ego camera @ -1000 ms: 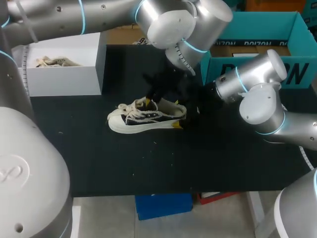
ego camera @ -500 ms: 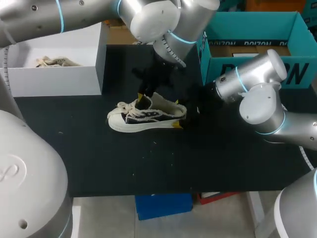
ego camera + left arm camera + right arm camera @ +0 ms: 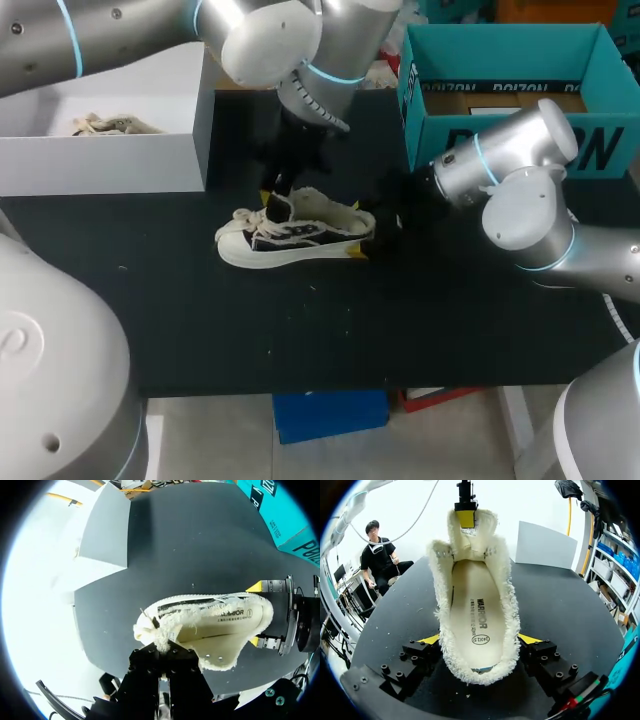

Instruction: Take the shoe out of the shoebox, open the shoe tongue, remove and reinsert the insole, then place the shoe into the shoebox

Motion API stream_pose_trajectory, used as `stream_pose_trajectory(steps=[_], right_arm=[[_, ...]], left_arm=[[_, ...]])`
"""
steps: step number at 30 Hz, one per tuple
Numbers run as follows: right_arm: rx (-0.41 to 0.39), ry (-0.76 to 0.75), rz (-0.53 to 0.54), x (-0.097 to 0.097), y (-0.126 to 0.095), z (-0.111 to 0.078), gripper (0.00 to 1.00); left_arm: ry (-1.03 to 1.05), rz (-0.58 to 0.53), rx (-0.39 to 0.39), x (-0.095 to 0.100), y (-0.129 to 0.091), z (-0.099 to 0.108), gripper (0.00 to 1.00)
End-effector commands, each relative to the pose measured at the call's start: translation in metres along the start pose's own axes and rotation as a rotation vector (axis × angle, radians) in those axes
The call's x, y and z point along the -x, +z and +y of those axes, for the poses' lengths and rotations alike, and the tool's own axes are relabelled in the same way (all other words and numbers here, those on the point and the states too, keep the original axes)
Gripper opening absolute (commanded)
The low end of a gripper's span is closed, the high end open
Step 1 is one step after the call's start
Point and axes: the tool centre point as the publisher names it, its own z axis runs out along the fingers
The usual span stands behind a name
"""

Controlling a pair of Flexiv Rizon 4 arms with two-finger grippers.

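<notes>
A cream low-top shoe (image 3: pixel 295 232) with dark side panels lies on the black mat, toe to the left. Its tongue (image 3: pixel 161 639) is pinched between the fingers of my left gripper (image 3: pixel 163 652), which is shut on it and holds it up off the shoe's mouth. In the head view that gripper (image 3: pixel 279 195) hangs over the laces. My right gripper (image 3: pixel 479 645) straddles the heel, with a yellow tip pressed against each fuzzy side, so it grips the shoe (image 3: pixel 475 605). The printed insole (image 3: pixel 477 615) lies flat inside.
The teal shoebox (image 3: pixel 510 60) stands open at the back right, close behind my right arm. A white box (image 3: pixel 130 150) sits at the back left with a beige bundle (image 3: pixel 105 125) in it. Bare mat stretches in front of the shoe.
My left arm has moved left, toward the toe, taking the tongue with it and opening the shoe's mouth wider. The right arm and the shoe's heel have stayed put.
</notes>
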Motion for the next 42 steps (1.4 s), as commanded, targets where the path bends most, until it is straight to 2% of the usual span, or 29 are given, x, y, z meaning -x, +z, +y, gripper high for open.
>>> stream_pose_trajectory(steps=[1, 10, 20, 22, 23, 25, 26, 27, 34, 42], right_arm=[[-0.002, 0.002, 0.000, 0.001, 0.001, -0.001, 0.00], [-0.002, 0.002, 0.000, 0.001, 0.001, -0.001, 0.00], [-0.002, 0.002, 0.000, 0.001, 0.001, -0.001, 0.00], [-0.002, 0.002, 0.000, 0.001, 0.001, -0.001, 0.00], [-0.002, 0.002, 0.000, 0.001, 0.001, -0.001, 0.00], [-0.002, 0.002, 0.000, 0.001, 0.001, -0.001, 0.00], [-0.002, 0.002, 0.000, 0.001, 0.001, -0.001, 0.00], [-0.002, 0.002, 0.000, 0.001, 0.001, -0.001, 0.00], [-0.002, 0.002, 0.000, 0.001, 0.001, -0.001, 0.00], [-0.002, 0.002, 0.000, 0.001, 0.001, -0.001, 0.00]], left_arm=[[-0.004, 0.104, -0.019, 0.014, 0.011, 0.009, 0.00], [-0.027, 0.191, -0.044, 0.024, 0.027, 0.011, 0.00], [-0.016, 0.191, -0.015, 0.017, 0.049, 0.010, 0.00], [-0.015, 0.188, -0.012, 0.016, 0.050, 0.010, 0.13], [-0.014, 0.185, -0.012, 0.016, 0.050, 0.009, 0.33], [-0.012, 0.184, -0.012, 0.015, 0.050, 0.009, 0.47], [-0.010, 0.183, -0.013, 0.014, 0.050, 0.008, 0.86], [-0.010, 0.182, -0.014, 0.014, 0.049, 0.008, 1.00], [0.039, 0.229, -0.019, 0.020, 0.030, 0.006, 1.00], [0.307, 0.281, -0.054, 0.026, -0.004, 0.008, 1.00]])
